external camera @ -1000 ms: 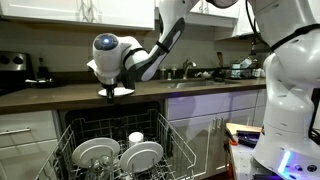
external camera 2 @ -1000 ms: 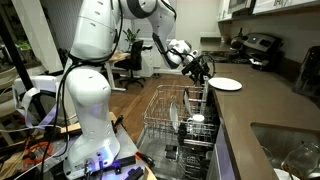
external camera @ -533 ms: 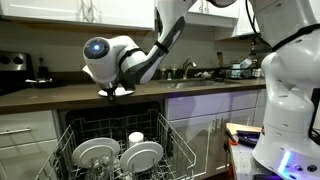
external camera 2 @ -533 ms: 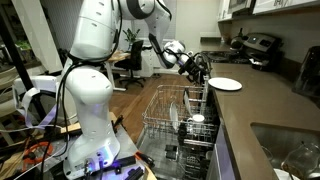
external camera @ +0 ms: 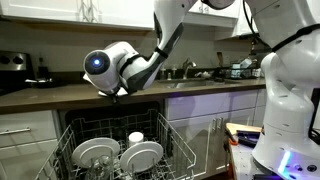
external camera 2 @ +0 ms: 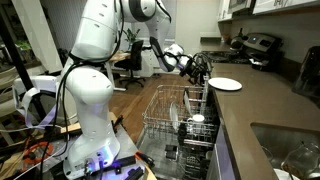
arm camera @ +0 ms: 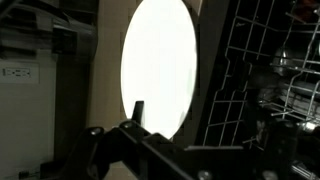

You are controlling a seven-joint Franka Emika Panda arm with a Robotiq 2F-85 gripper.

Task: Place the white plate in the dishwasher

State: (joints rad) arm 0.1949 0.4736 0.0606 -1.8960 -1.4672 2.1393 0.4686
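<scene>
The white plate (external camera 2: 226,84) lies flat on the brown counter (external camera 2: 250,105), just past its edge above the dishwasher. In the wrist view the white plate (arm camera: 160,68) fills the middle as a bright oval. My gripper (external camera 2: 203,70) hovers at the counter edge beside the plate, open and holding nothing. One dark finger (arm camera: 137,110) shows in front of the plate's rim; the other is lost in shadow. The dishwasher's wire rack (external camera: 178,145) is pulled out below the gripper (external camera: 113,92).
The rack holds two white plates (external camera: 95,152) (external camera: 141,155) and a small cup (external camera: 135,137) among upright tines. A sink (external camera 2: 285,150) lies further along the counter, with a dish drying rack (external camera 2: 262,45) at the back. The counter is mostly clear. The robot's base (external camera 2: 88,155) stands beside the open door.
The wrist has swung lower and rolled beside the counter edge. The plate has stayed flat on the counter.
</scene>
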